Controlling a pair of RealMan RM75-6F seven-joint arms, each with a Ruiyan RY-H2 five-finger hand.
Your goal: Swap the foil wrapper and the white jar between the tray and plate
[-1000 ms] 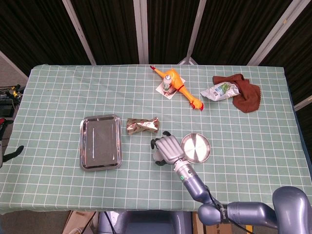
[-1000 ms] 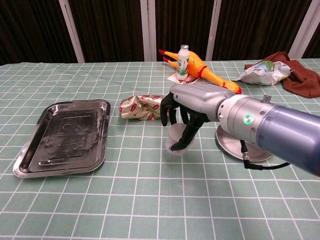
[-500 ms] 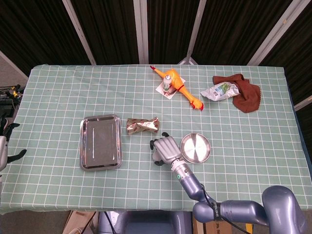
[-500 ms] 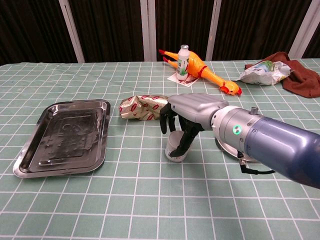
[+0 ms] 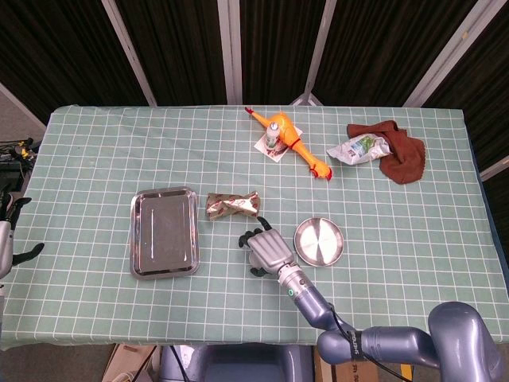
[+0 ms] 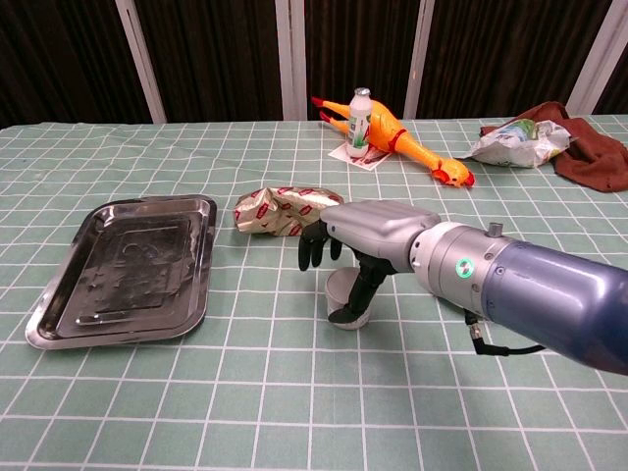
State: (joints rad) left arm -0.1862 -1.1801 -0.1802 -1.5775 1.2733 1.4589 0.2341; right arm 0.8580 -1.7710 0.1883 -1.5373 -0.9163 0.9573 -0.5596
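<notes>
Your right hand (image 6: 368,235) sits low over the white jar (image 6: 345,297), which stands upright on the green checked surface (image 5: 95,151) between the tray (image 5: 164,231) and the plate (image 5: 320,241). In the chest view your thumb runs down the jar's side and looks to touch it, and the dark fingers (image 6: 312,250) curl downward past the jar's far side, not clamped on it; whether you truly hold the jar, cannot tell. From the head view the hand covers the jar almost fully. The foil wrapper (image 5: 232,204) lies crumpled on the surface just right of the tray's top corner, near your fingers but apart from them. Tray is flat, metal, nothing in it; plate is round, metal, just right of your hand. Your left hand (image 5: 6,239) is only a sliver at the left frame edge of the head view, fingers open. Far side: rubber chicken (image 5: 296,145) with a small bottle (image 6: 361,120) standing at it, brown cloth (image 5: 402,151), crumpled plastic bag (image 5: 358,149) on the cloth.
</notes>
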